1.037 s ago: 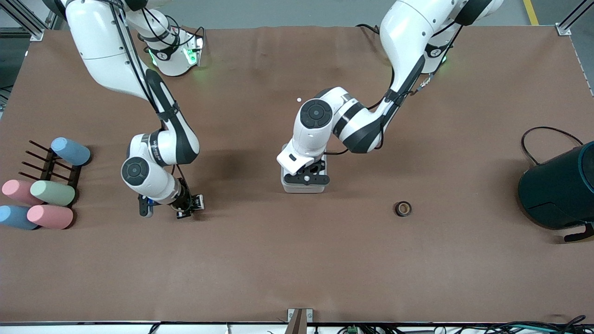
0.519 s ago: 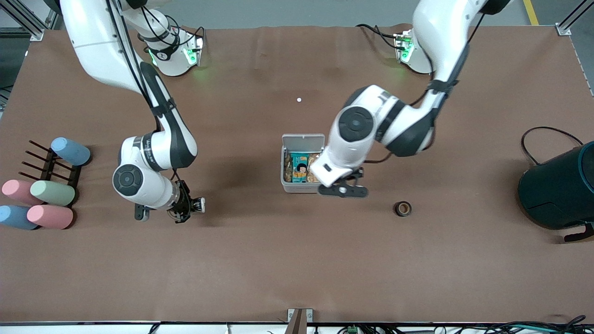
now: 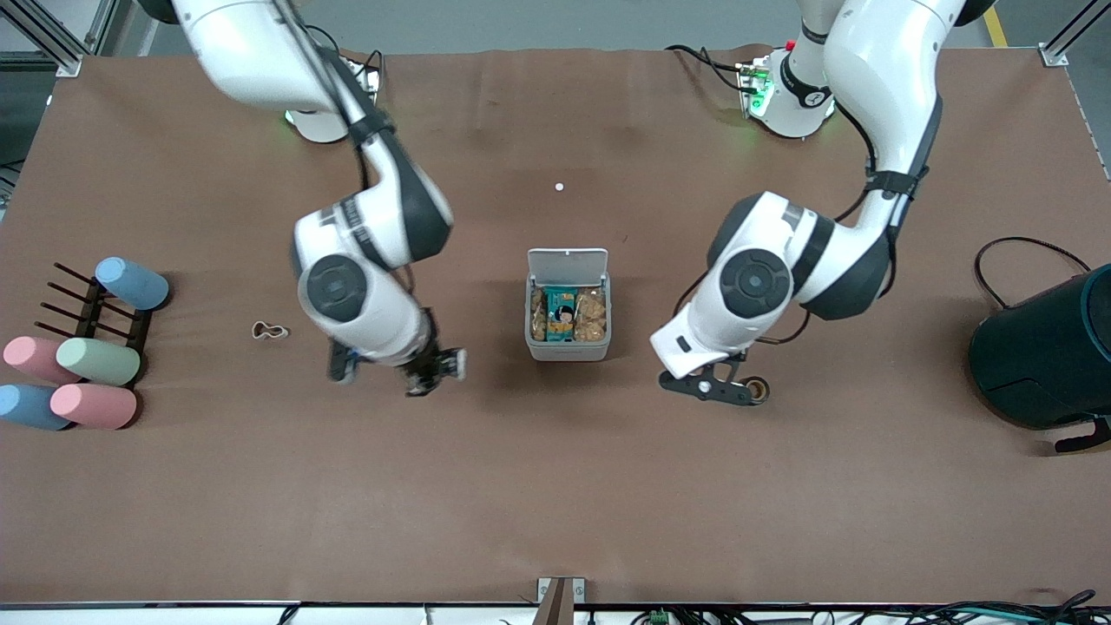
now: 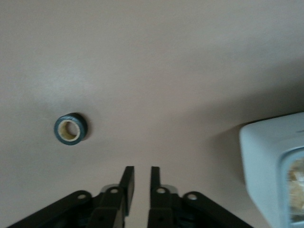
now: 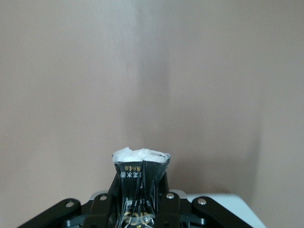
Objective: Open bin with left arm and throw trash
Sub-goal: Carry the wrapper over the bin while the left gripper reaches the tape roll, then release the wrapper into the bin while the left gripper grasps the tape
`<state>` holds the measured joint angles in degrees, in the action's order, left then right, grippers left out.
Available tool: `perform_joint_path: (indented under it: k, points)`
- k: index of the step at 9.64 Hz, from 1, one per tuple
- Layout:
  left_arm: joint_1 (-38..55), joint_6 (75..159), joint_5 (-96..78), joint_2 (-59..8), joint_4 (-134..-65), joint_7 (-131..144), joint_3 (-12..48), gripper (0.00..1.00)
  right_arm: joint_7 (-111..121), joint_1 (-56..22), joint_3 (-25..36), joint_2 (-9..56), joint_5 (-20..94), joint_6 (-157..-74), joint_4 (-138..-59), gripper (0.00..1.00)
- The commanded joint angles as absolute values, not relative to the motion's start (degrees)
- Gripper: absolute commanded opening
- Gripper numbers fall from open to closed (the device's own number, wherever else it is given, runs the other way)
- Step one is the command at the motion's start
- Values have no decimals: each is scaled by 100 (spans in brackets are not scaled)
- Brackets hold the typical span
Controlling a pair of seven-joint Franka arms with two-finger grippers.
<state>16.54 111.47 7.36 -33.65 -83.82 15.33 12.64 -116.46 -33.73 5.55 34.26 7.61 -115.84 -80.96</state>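
The white bin (image 3: 568, 349) stands mid-table with its lid (image 3: 568, 263) tipped up, snack packets inside. My left gripper (image 3: 707, 391) hovers beside the bin toward the left arm's end, right next to the dark tape roll (image 3: 759, 391). Its fingers are slightly apart and empty. The left wrist view shows it (image 4: 141, 168) with the tape roll (image 4: 70, 128) and a bin corner (image 4: 270, 156). My right gripper (image 3: 430, 373) is over the table beside the bin toward the right arm's end, shut on the black snack wrapper (image 5: 141, 173). The beige rubber band (image 3: 269, 330) lies on the table.
A large dark teal cylinder (image 3: 1046, 356) with a black cable stands at the left arm's end. A dark rack (image 3: 95, 312) with several pastel cylinders sits at the right arm's end. A tiny white dot (image 3: 559, 187) lies farther from the camera than the bin.
The bin's lid went from closed under the left gripper to open. The left gripper then moved off to the tape roll. The right gripper carried the wrapper toward the bin, uncovering the rubber band.
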Motion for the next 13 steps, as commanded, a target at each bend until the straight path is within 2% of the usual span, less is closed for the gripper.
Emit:
perform_joint_path:
  k: [1, 3, 4, 9, 12, 13]
  points:
    - [1442, 11162, 765, -3357, -8569, 1031, 1310, 58, -12127, -3672, 510, 3515, 721, -11566, -7806, 8]
    - [1284, 11572, 808, -3384, -8919, 758, 1310, 81, -12348, -3972, 501, 3577, 721, -11593, -7683, 8]
    - [1153, 11984, 843, -3392, -9199, 556, 1301, 99, -12531, -4042, 475, 3638, 756, -11593, -7560, 8]
    - [669, 13373, 1483, -3472, -10220, 124, 1301, 100, -12885, -4297, 325, 3876, 809, -12164, -7559, 16]
    - [379, 13832, 1723, -3682, -10353, -122, 1310, 100, -12867, -4438, 316, 4078, 826, -12138, -7594, 23]
    - [352, 14017, 1714, -3709, -10467, -132, 1310, 100, -12841, -4465, 316, 4087, 826, -12138, -7602, 32]
